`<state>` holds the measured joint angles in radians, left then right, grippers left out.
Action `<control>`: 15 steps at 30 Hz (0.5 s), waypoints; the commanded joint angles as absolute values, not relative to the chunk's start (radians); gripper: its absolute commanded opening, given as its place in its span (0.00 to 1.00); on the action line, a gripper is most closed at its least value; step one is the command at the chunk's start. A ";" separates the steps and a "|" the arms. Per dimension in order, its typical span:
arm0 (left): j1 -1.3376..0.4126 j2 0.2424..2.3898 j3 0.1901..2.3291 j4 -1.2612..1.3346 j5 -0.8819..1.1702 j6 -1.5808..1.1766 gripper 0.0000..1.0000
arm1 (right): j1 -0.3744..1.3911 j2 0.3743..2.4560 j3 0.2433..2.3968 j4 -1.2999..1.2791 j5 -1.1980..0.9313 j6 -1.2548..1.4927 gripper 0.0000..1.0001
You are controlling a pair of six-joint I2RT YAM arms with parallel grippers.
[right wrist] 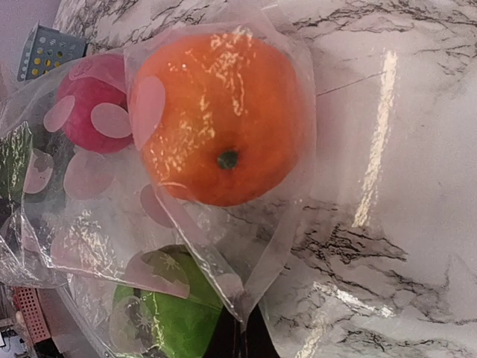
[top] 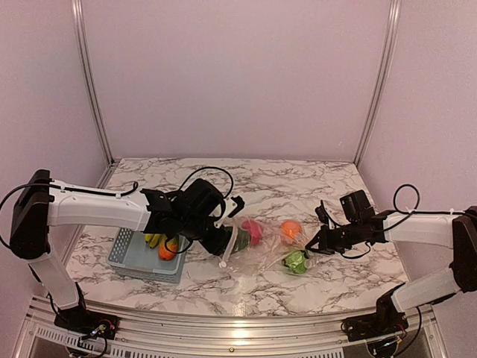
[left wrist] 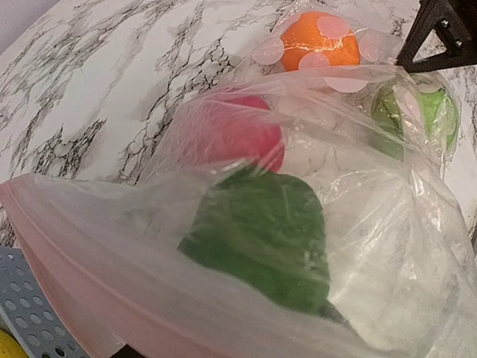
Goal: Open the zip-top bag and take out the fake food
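The zip-top bag [top: 264,246] lies stretched between my grippers, its pink zip strip [left wrist: 97,298] at the left end. Inside are a dark green pepper [left wrist: 261,239], a red fruit [left wrist: 231,138], an orange [right wrist: 220,119] and a light green striped ball [right wrist: 171,321]. My left gripper [top: 222,240] is at the zip edge and is partly closed on the dark green pepper; its fingers are hidden behind the plastic in the left wrist view. My right gripper [right wrist: 253,339] is shut, pinching a bottom corner of the bag [right wrist: 276,246] next to the orange and green ball.
A light blue perforated basket [top: 130,261] stands at the front left, under my left arm. It holds a yellow banana [top: 153,239] and an orange piece [top: 168,250]. The marble table [top: 298,186] ends at walls behind and to both sides.
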<state>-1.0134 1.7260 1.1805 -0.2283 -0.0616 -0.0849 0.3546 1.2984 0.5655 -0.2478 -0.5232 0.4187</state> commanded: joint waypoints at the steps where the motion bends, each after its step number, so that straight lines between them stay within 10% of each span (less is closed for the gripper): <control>1: -1.009 1.682 1.151 -0.235 -0.068 -0.087 0.54 | 0.345 1.283 0.586 -0.270 -0.500 0.414 0.00; 15: -0.876 1.439 1.060 -0.333 0.027 -0.207 0.51 | 0.344 1.275 0.586 -0.269 -0.477 0.428 0.00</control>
